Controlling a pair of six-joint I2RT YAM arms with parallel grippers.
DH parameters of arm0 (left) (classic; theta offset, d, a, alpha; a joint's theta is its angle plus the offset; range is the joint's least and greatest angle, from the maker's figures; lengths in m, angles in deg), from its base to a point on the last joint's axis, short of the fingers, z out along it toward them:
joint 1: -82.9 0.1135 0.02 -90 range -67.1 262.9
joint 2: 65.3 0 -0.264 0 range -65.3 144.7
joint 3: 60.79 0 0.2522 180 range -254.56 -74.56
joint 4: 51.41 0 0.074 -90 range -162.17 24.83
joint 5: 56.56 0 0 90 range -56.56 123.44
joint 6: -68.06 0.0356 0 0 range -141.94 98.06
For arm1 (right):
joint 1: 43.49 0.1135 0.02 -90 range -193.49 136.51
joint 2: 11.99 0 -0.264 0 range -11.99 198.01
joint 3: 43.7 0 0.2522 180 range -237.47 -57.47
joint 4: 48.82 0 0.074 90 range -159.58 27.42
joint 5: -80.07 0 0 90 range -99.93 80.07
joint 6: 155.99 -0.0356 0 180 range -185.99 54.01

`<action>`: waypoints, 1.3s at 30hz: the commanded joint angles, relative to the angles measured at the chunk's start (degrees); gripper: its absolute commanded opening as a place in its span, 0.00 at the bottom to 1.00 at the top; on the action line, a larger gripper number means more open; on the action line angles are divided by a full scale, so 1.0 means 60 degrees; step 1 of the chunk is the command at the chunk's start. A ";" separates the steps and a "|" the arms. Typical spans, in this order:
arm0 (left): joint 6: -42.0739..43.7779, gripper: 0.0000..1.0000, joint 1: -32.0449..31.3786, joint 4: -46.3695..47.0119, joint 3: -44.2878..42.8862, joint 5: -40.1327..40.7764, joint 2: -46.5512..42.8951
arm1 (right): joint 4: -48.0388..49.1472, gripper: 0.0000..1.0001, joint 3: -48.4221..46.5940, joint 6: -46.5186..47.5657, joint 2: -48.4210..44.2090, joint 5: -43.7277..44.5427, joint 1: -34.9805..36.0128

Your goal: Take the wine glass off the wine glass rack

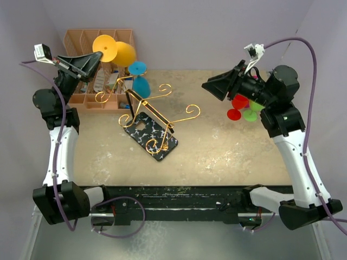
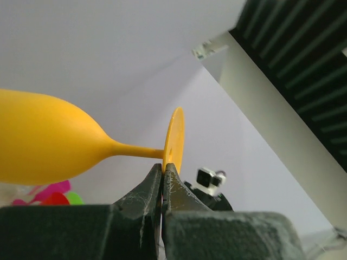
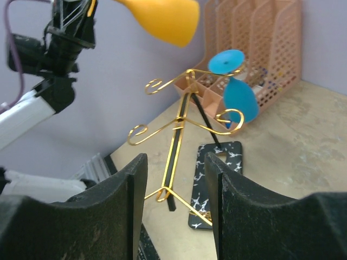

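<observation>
Slip risk as we hold the yellow glass (image 2: 49, 143) clear of the rack (image 1: 152, 135), over the organiser (image 1: 76, 40), left hand (image 2: 162, 169) pinching only its foot's edge, so the bowl could twist loose; right hand (image 3: 176, 160) spread.

The pale, mottled tabletop (image 1: 227, 151) carries the wine glass rack (image 1: 142, 131) on its black marbled base, between the left gripper (image 1: 99, 56) and the right gripper (image 1: 206, 86). An orange-brown file organiser (image 1: 76, 43) stands beneath the left gripper. Red and green glasses (image 1: 234, 114) sit just behind the right gripper, partly hidden by its wrist.
</observation>
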 commanded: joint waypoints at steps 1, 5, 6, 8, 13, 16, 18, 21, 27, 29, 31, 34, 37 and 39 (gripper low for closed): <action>-0.2217 0.00 -0.0721 0.3591 -0.0354 -0.0570 -0.0201 | 0.1201 0.50 0.0146 -0.0296 -0.0496 -0.1651 0.0047; -0.3791 0.00 -0.0937 0.5975 -0.0191 -0.0565 -0.0181 | 0.2116 0.56 0.0402 -0.0808 -0.0915 -0.2815 0.0045; -0.4168 0.00 -0.0940 0.6524 -0.0217 -0.0536 -0.0158 | 0.2414 0.58 0.0491 -0.1042 -0.1008 -0.3038 0.0045; -0.4803 0.00 -0.0975 0.7434 -0.0306 -0.0463 -0.0194 | 0.3108 0.62 0.0682 -0.1566 -0.1137 -0.3459 0.0045; -0.5358 0.00 -0.1014 0.8297 -0.0519 -0.0687 -0.0954 | 0.6832 0.73 0.1298 -0.4583 -0.0993 -0.4678 0.0045; -0.5442 0.00 -0.1161 0.8485 -0.0564 -0.0882 -0.1420 | 0.8959 0.79 0.1411 -0.5841 -0.0684 -0.4992 0.0066; -0.5444 0.00 -0.1338 0.8556 -0.0506 -0.0879 -0.1687 | 0.9353 0.86 0.1145 -0.5896 -0.0419 -0.5049 0.0156; -0.5471 0.00 -0.1578 0.8572 -0.0271 -0.0828 -0.2051 | 0.9718 0.88 0.0342 -0.5955 0.0213 -0.5225 0.0401; -0.5522 0.00 -0.1750 0.8575 0.0487 -0.0732 -0.2792 | 1.1555 0.85 -0.1313 -0.7107 0.2004 -0.5280 0.0815; -0.5538 0.00 -0.1789 0.8583 0.0717 -0.0707 -0.2933 | 1.1892 0.82 -0.1843 -0.7433 0.2484 -0.5292 0.0985; -0.5540 0.00 -0.1805 0.8576 0.0852 -0.0685 -0.3031 | 1.2086 0.81 -0.2288 -0.7634 0.2909 -0.5280 0.1169; -0.5531 0.00 -0.1832 0.8589 0.0952 -0.0692 -0.3086 | 1.2568 0.80 -0.2822 -0.7954 0.3434 -0.5294 0.1492; -0.5510 0.00 -0.1827 0.8590 0.0961 -0.0714 -0.3074 | 1.2807 0.79 -0.3329 -0.8078 0.3943 -0.5334 0.1887; -0.5506 0.00 -0.1846 0.8591 0.0997 -0.0714 -0.3068 | 1.2854 0.78 -0.3670 -0.8139 0.4309 -0.5362 0.2120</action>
